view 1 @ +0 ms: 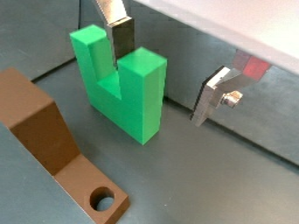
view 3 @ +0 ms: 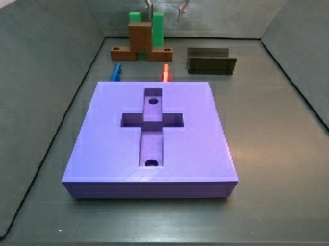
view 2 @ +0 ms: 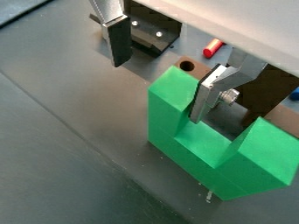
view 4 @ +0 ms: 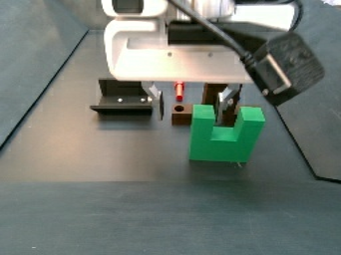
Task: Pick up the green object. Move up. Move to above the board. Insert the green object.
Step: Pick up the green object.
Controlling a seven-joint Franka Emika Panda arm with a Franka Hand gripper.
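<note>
While the green object stands at the floor's far edge beside the brown block, the open gripper straddles one leg, gripping nothing; lifting and insertion into the board remain.

floor: flat dark grey matte surface, evenly lit, soft reflections | walls: low dark grey side panels enclosing the floor, pale wall behind | gripper: low at the far end of the floor | light: diffuse, no hard shadows
</note>
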